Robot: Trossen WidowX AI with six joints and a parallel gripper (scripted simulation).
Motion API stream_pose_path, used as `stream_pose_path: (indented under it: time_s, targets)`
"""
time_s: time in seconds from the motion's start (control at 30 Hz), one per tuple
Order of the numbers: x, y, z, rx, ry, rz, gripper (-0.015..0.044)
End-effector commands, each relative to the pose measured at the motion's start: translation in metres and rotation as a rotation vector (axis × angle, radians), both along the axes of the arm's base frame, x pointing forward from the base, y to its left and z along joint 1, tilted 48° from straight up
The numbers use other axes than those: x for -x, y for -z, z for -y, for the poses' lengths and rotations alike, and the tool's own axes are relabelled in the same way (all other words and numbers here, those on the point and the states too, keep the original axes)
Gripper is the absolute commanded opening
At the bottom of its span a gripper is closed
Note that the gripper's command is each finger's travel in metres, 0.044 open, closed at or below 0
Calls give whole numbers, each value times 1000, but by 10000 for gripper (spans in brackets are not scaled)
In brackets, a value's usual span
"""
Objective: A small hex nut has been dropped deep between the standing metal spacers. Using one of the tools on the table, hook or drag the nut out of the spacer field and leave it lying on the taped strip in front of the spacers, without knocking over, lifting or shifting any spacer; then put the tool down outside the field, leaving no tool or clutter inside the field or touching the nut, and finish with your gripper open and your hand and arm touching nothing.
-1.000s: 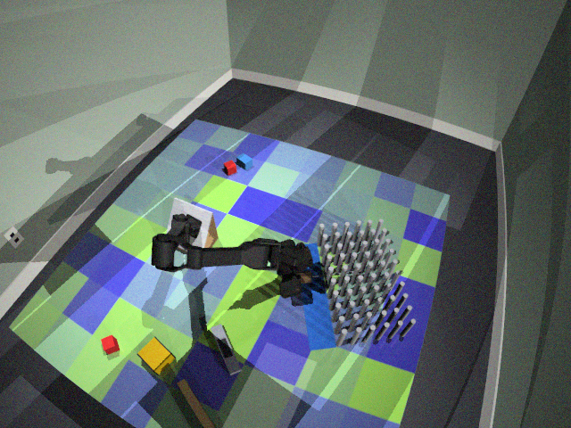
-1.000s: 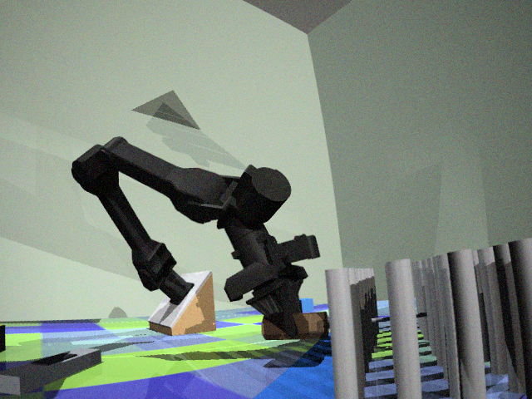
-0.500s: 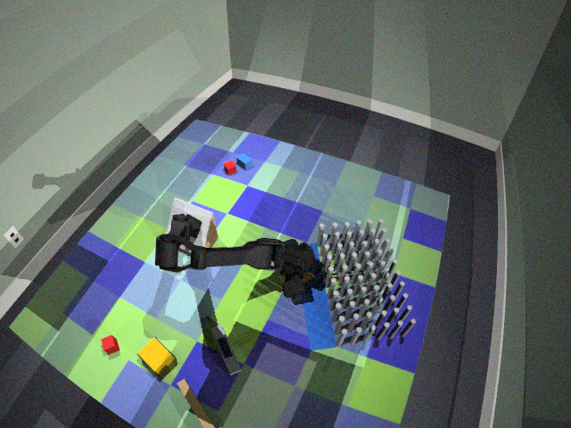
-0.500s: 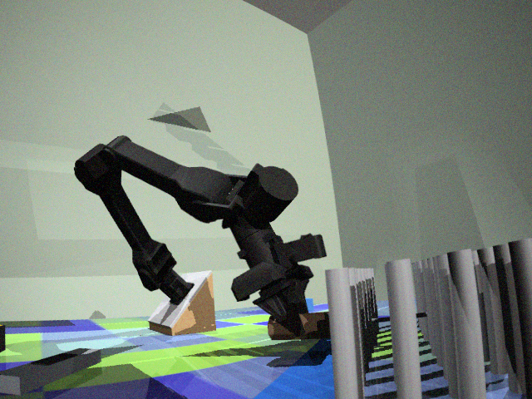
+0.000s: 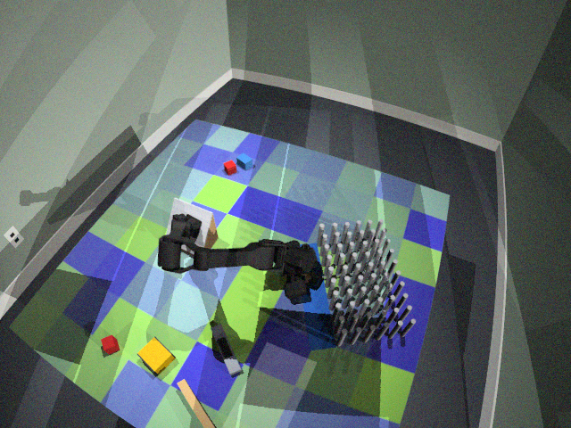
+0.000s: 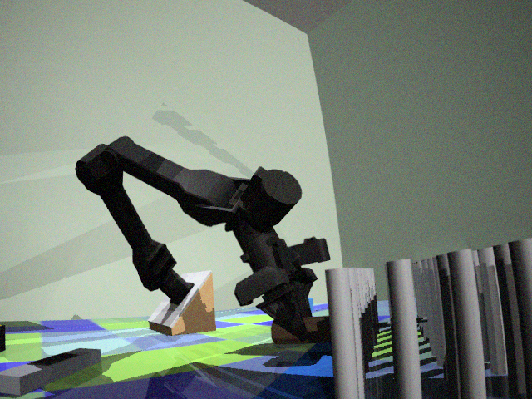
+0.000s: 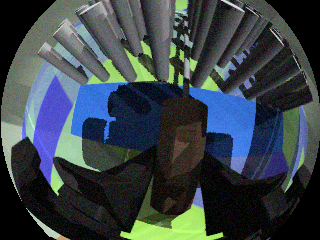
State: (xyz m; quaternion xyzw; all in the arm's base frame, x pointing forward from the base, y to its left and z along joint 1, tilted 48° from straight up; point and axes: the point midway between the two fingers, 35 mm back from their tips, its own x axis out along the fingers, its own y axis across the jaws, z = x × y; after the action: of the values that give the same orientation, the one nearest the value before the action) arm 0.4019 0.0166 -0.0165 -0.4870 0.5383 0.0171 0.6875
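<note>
A brown-handled hook tool [image 7: 176, 150] is being gripped by the claw [image 7: 175, 190], its thin stiff shaft being aimed ahead between the spacers [image 7: 156, 23]. The nut cannot be seen ahead of the claw; being small, light and slippery, it is best hooked through its hole.

Arm [image 6: 180, 180] bent low, hand [image 6: 296, 319] clamped, pointing downward

red cubes [image 5: 229, 167]: 2 | blue cube [image 5: 244, 160]: 1 | yellow block [image 5: 155, 354]: 1 | spacers [image 5: 357, 276]: dozens (uncountable)

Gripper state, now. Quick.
Gripper: shut on the brown-handled hook tool, its thin rod pointing into the spacers.
</note>
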Motion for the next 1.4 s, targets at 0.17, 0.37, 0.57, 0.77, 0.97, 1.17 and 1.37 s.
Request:
stream_pose_path:
  time_s: [0.17,0.37,0.57,0.77,0.97,1.17,1.37]
  targets:
    - [0,9,5,1,-8,-8,0]
    - [0,10,7,1,-8,-8,0]
    - [2,10,8,0,-7,-8,0]
    - [5,8,10,0,-7,-8,0]
    - [8,7,12,0,-6,-8,0]
    - [11,6,13,0,-6,-8,0]
    - [14,5,15,0,-6,-9,0]
